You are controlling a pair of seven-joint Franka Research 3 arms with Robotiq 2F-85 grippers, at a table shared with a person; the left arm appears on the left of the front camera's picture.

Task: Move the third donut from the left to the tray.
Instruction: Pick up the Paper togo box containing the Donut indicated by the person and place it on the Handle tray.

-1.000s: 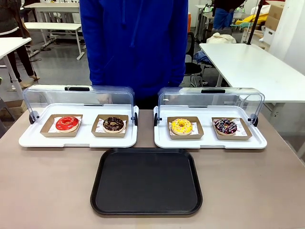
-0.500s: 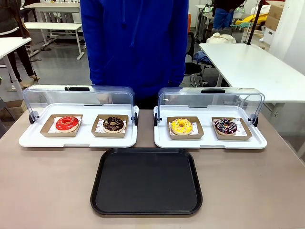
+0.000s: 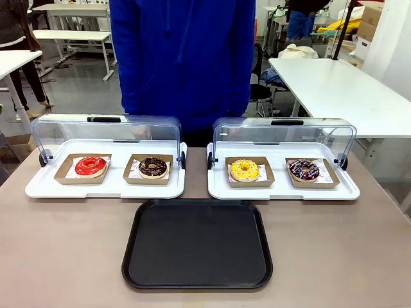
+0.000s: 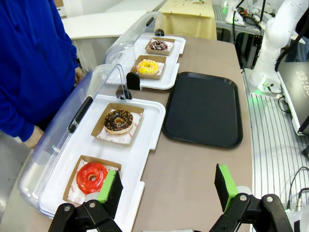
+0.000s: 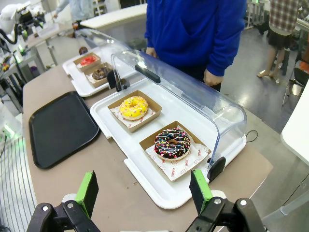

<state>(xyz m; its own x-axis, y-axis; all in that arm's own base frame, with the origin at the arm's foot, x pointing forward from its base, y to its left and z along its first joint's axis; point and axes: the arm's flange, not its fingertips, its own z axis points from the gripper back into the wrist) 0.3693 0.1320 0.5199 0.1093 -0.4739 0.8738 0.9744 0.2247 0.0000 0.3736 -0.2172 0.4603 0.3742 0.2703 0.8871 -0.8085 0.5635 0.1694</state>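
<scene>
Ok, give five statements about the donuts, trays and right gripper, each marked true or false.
1. The yellow donut sits in a cardboard holder on the right display tray. True.
2. The black tray holds a donut. False: all four donuts are on the white display trays.
3. Both clear lids stand open. True.
4. The right gripper is shut on the sprinkled chocolate donut. False: its jaws are open, with nothing between them.
5. The red donut is beside the yellow one. False: it is on the other display tray, at the far left.
</scene>
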